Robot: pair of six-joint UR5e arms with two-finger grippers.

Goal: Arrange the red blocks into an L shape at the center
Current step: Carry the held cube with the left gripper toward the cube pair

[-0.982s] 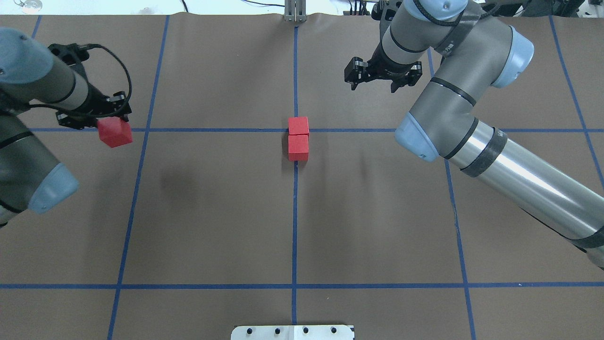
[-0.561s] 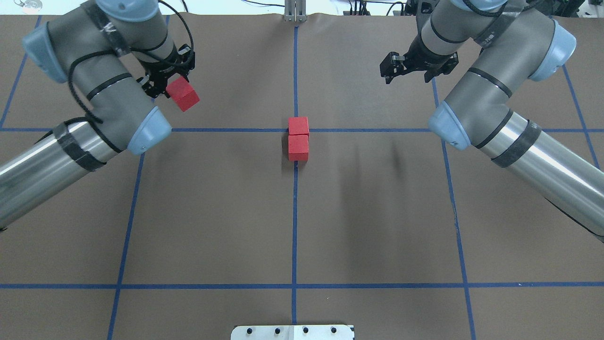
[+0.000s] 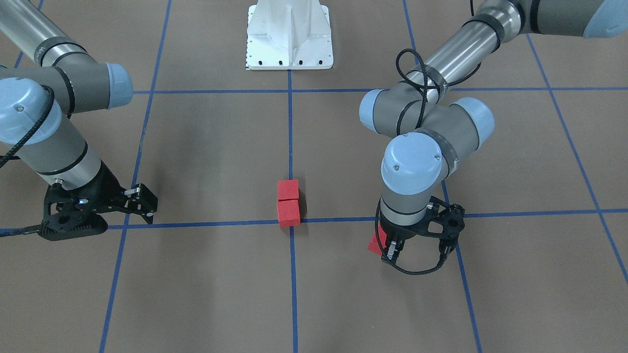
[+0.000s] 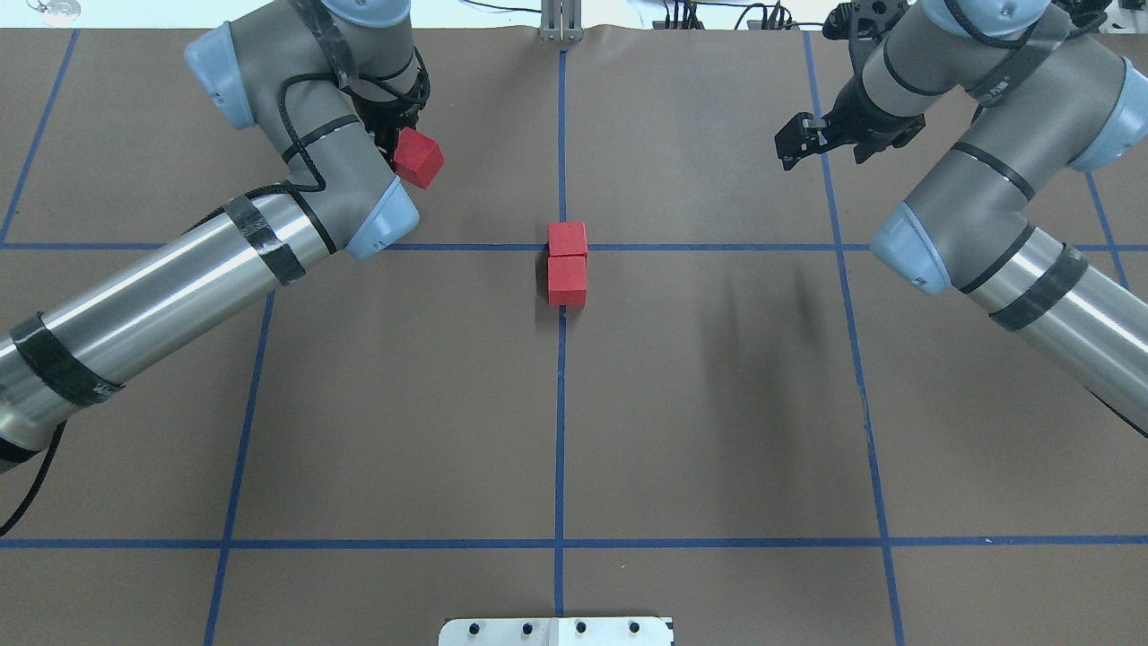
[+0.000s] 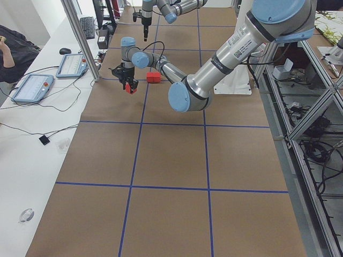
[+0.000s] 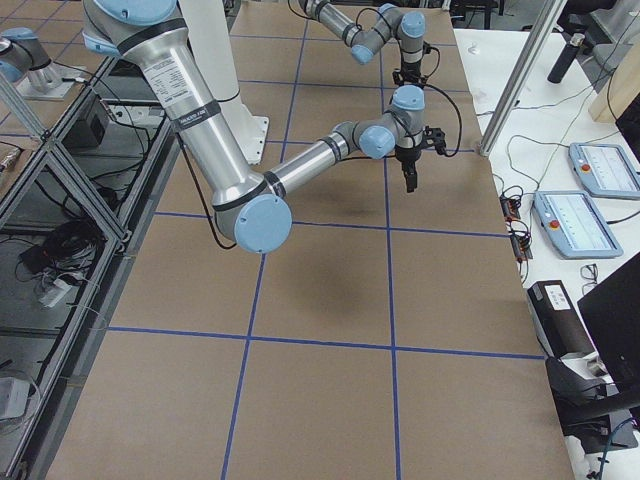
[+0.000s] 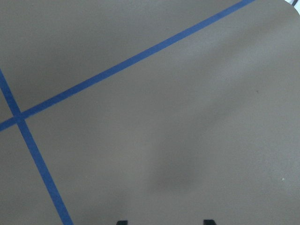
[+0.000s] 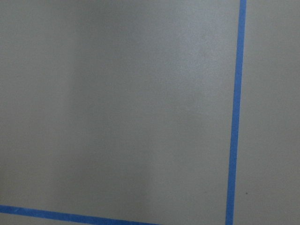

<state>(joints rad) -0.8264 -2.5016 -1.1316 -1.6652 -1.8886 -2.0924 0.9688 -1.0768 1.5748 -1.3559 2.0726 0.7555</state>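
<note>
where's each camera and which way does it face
Front-facing: across the table, facing the base; both arms.
Overhead: behind robot, looking down; both arms, left hand holding a red block.
Exterior left: left table end; left arm nearest.
Exterior right: right end; right arm nearest.
Left wrist: down at table; fingertips.
Right wrist: down at table; none.
Shared: first two show center blocks.

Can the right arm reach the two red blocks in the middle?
Probably yes. The right pincer holds nothing, and only bare paper lies between it and the two red blocks. The left pincer, holding the third block, is aside.
</note>
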